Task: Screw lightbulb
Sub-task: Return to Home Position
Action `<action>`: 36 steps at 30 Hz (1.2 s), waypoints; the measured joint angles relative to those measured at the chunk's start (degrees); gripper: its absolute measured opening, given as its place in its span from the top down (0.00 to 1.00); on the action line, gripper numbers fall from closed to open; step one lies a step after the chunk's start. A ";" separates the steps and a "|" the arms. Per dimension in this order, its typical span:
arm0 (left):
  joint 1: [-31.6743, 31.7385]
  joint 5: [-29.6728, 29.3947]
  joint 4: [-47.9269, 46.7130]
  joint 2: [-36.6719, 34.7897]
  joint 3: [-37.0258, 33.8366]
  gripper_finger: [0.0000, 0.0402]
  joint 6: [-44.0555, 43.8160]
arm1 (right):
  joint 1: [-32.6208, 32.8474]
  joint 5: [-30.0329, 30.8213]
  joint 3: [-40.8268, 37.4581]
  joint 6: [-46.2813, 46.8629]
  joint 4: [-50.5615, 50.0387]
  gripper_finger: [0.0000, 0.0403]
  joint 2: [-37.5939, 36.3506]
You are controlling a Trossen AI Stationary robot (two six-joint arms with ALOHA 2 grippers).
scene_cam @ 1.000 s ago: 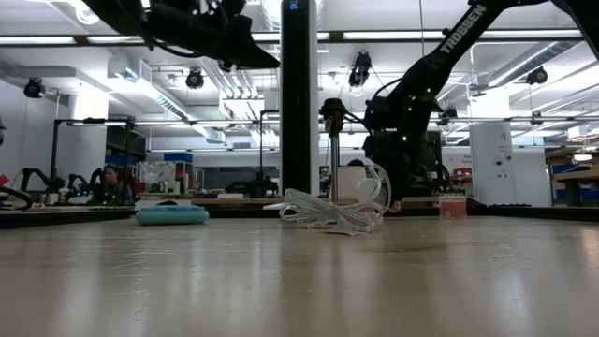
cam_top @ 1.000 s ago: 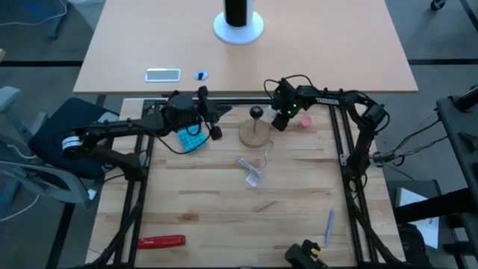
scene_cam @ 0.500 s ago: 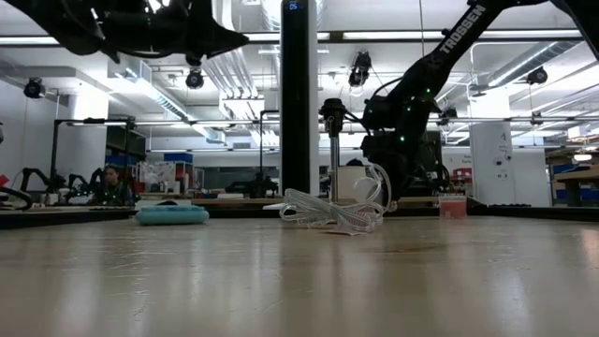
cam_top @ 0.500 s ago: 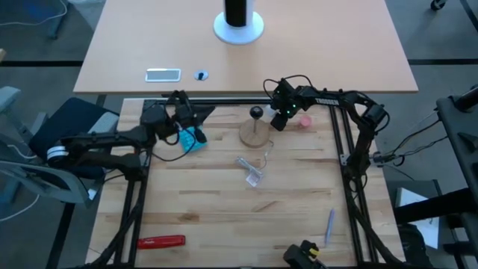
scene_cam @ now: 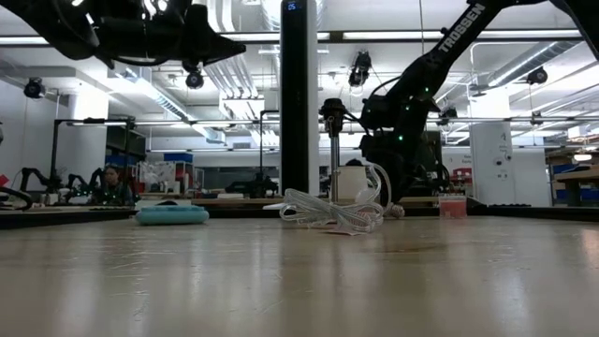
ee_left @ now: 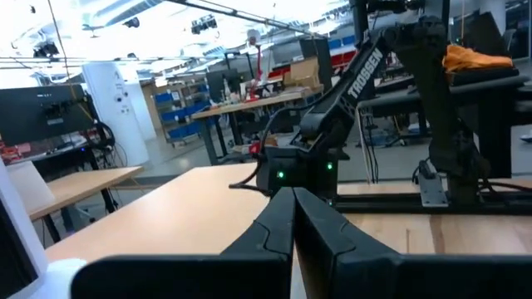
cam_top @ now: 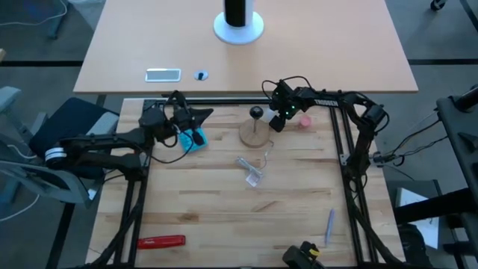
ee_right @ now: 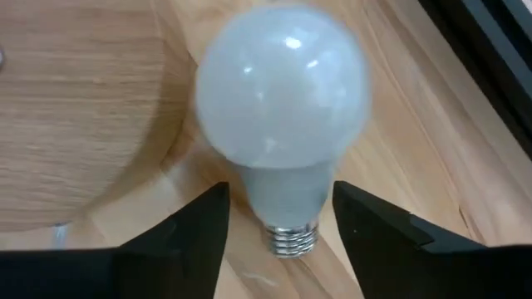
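Straddling the lightbulb (ee_right: 283,124), the right end effector (ee_right: 281,189) has its fingers spread wide, one on each side of the neck, gripping nothing. The bulb lies on its side on the table (ee_right: 391,166), at the far side, just right of the wooden disc (ee_right: 75,108).

Handling, as judged: light, smooth, fragile glass. Grasp gently at the neck.

Appearance: frosted white globe, pale neck, silvery threaded base.

The left end effector (ee_left: 293,208), fingers closed together and empty, hovers far left.

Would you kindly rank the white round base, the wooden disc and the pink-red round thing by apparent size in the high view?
1. white round base, largest
2. wooden disc, somewhat smaller
3. pink-red round thing, clearly smallest
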 joint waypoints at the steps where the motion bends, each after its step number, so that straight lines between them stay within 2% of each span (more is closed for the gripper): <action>1: 0.00 0.00 0.00 0.31 -0.06 1.00 0.02 | 0.00 0.01 0.10 -0.04 -0.19 0.48 0.00; 6: 0.04 -0.05 -2.05 1.14 -0.36 1.00 -1.00 | -0.07 0.17 1.51 0.24 -1.52 0.45 -1.56; 11: 0.33 -1.22 -1.84 -0.59 -1.26 1.00 -3.04 | 0.05 0.87 3.28 0.09 -4.06 0.45 -6.25; 18: 0.22 0.43 -1.83 -8.45 -5.66 1.00 -5.86 | 2.26 -5.67 3.02 -3.10 1.38 0.50 -16.72; 22: 0.13 3.38 -1.54 -14.28 -9.54 1.00 -8.86 | 6.74 -9.78 1.54 -2.96 9.41 0.52 -20.63; 26: 0.13 3.54 -0.54 -20.12 -13.53 1.00 -11.38 | 13.55 -10.35 0.27 -3.51 16.46 0.53 -21.75; 34: 0.11 3.79 -4.38 -35.21 -19.98 1.00 -15.82 | 24.53 -10.84 -1.77 -5.53 19.39 0.57 -25.72; 36: 0.12 6.40 -4.59 -36.95 -21.20 1.00 -16.68 | 26.03 -10.74 -3.20 -4.90 20.05 0.59 -28.07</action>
